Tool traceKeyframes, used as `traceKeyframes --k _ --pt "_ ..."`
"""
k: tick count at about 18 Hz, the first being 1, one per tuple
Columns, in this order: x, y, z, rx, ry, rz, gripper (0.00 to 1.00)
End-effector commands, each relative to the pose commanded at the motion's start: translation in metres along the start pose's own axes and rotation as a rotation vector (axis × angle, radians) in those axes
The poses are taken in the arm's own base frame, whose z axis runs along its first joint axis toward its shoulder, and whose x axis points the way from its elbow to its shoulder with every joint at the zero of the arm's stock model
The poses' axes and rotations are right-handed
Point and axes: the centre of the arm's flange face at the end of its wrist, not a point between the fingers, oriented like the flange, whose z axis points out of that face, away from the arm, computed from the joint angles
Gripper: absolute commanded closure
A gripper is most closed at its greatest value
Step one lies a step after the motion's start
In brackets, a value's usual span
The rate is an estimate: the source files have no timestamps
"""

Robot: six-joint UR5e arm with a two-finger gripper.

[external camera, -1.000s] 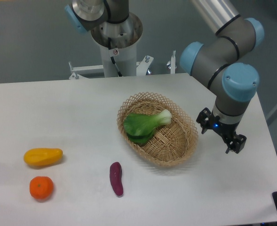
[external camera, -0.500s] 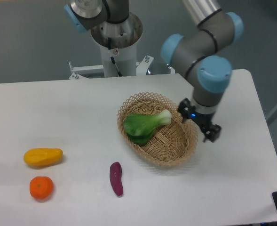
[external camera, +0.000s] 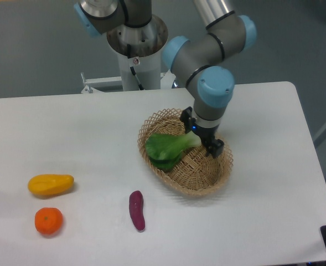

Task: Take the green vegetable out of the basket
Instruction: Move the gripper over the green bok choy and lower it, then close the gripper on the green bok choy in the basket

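Green vegetable (external camera: 168, 147) lies in the basket (external camera: 221, 169); the gripper (external camera: 201, 132) hovers above its white end, fingers apart, and should move further left while lowering.

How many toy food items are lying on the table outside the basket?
3: a yellow fruit at far left, an orange just in front of it, and a purple eggplant in front of the basket.
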Motion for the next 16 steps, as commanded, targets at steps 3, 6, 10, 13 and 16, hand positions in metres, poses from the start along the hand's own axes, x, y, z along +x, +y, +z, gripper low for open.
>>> traceKeyframes --k 3,6,10,13,16 --pt "0.007 0.0 0.011 -0.001 0.023 -0.003 0.0" --pt "0.006 -0.002 0.016 -0.001 0.009 -0.006 0.0" --pt "0.015 -0.005 0.034 -0.004 0.003 -0.002 0.0" --pt "0.018 -0.005 0.046 -0.002 -0.032 -0.003 0.0" --pt "0.019 -0.006 0.05 0.001 -0.031 -0.001 0.03"
